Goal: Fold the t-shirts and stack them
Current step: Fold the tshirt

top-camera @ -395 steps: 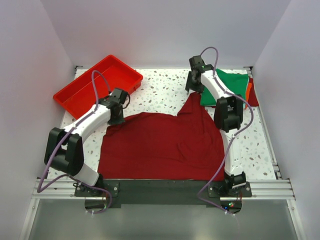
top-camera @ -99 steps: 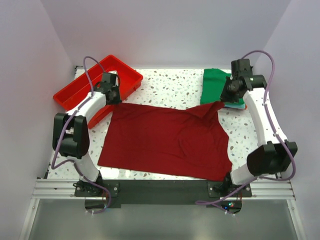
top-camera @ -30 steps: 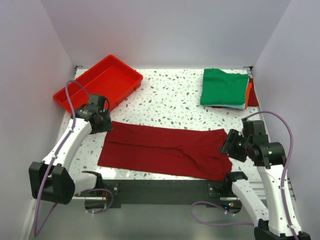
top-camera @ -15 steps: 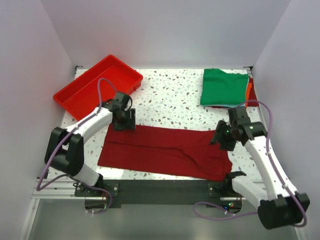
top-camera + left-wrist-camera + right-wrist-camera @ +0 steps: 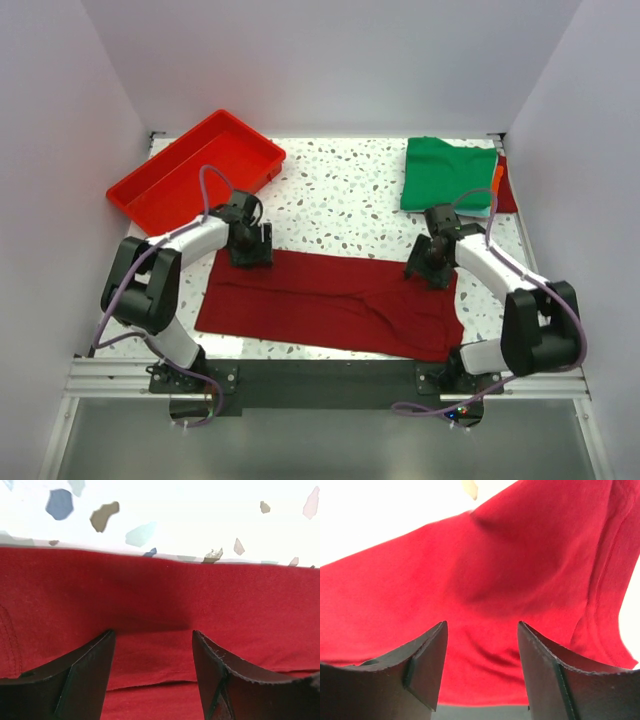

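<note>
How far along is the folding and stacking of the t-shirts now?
Done: the green t-shirt lies folded on the pile at far right. In hand: the maroon t-shirt lies as a long band; the left gripper and right gripper stand open at its far edge. Left: fold it shorter, put it on the pile.

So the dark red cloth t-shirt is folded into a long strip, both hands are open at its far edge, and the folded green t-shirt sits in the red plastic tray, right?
No: the top view shows the folded green t-shirt on the pile of shirts at the far right corner, not in the red plastic tray. The rest is right.
</note>
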Robot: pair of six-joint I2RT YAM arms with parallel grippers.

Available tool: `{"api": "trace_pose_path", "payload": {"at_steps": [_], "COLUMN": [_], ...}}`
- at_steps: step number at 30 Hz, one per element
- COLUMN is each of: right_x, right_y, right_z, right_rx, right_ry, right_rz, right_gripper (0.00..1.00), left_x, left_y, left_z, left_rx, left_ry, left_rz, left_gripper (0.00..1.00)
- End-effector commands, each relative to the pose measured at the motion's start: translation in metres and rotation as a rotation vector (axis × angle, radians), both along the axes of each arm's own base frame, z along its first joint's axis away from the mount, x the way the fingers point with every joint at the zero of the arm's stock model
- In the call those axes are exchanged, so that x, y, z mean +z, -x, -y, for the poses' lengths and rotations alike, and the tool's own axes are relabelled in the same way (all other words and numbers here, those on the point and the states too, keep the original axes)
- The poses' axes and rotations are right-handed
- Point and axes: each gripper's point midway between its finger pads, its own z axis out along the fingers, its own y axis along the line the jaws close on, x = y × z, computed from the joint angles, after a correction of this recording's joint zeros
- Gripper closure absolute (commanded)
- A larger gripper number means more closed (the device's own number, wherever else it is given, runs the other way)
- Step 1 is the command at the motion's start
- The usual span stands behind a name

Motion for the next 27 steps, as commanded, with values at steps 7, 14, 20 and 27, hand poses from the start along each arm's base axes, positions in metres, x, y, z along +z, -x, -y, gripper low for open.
{"api": "trace_pose_path", "payload": {"at_steps": [7,14,20,27], "right_x": [-0.020,-0.011,-0.017,-0.024], "right_y": [-0.044,-0.078,-0.096,-0.089], "right_z": [0.036,0.057,0.062,0.067], "right_rx": [-0.047,-0.052,-0.047,-0.072], "right_ry": [0.189,0.276,0.316,0.332], "right_rz": [0.015,0.029,0.005,-0.008], "right_gripper": [0.37,0.37,0.38,0.40], "left_x": [-0.023,-0.008,-0.004,-0.005], "left_y": [0.004,-0.015,-0.015,-0.006], "left_z": [-0.030,-0.028,-0.029,-0.032], "left_rx": [0.071,0.074,0.078,0.078], "left_ry": [-0.026,-0.023,-0.025,-0.031], "left_rz": [-0.017,0.034,0.050,0.055], "left_gripper": [0.32,0.31,0.31,0.30]}}
